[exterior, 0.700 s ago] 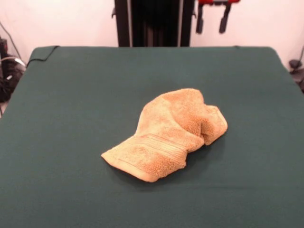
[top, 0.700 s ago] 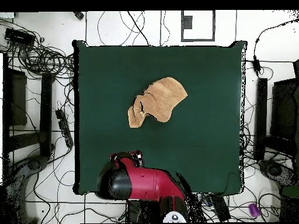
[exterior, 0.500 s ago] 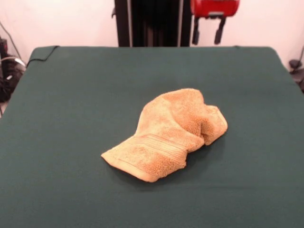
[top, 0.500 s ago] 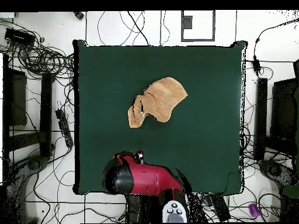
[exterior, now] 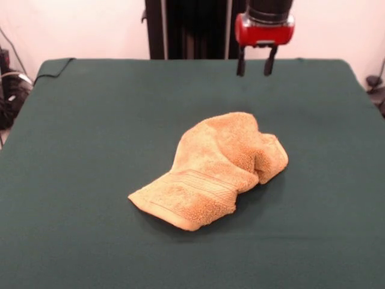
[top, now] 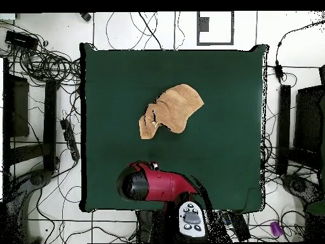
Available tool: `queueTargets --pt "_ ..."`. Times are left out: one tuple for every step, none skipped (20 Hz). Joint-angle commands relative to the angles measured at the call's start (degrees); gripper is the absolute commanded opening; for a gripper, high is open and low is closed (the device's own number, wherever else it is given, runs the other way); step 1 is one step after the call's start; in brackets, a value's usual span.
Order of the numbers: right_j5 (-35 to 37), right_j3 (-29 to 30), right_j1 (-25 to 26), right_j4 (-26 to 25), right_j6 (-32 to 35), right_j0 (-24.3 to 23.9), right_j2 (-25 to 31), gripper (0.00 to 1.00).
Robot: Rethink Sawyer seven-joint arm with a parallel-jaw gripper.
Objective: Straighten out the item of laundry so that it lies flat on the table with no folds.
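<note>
While my gripper [exterior: 253, 67] hangs open at the front view's upper right, the crumpled towel [exterior: 213, 168] lies below and left of it, mid-table [exterior: 90, 120], long axis running lower left to upper right.

Even, diffuse light fills both views, bright enough to read the terry texture of the towel [exterior: 212, 169] in the front view. A soft shadow sits on the table [exterior: 84, 132] along the towel's near and right edges, suggesting light from above. The green cloth shows no glare. The pale wall behind is bright. The overhead view renders the towel [top: 170, 111] with less detail.
</note>
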State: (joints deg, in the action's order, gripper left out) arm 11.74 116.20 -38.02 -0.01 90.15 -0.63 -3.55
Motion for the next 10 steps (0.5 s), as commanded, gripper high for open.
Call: queueTargets --pt "7.1 -8.5 -1.0 2.8 7.9 -1.8 3.1 1.0" --pt "9.1 -9.6 -1.7 3.0 7.6 -2.0 3.1 1.0" --pt "10.9 -10.5 -2.3 3.5 7.8 -2.3 3.2 1.0" --pt "12.7 -11.3 -2.7 3.9 7.8 -2.7 3.5 1.0" --pt "14.2 -12.0 -2.9 4.4 8.2 -3.0 3.6 1.0" --pt "15.3 -12.7 -3.1 4.7 8.3 -3.5 3.9 1.0" --pt "16.3 -13.4 -3.4 4.8 8.4 -3.6 4.0 1.0" --pt "17.5 -14.1 -3.7 4.9 8.3 -3.8 4.1 1.0" --pt "18.1 -14.7 -4.0 4.9 8.3 -4.0 4.2 1.0" --pt "17.9 -14.5 -4.2 4.9 8.5 -4.1 4.3 1.0"
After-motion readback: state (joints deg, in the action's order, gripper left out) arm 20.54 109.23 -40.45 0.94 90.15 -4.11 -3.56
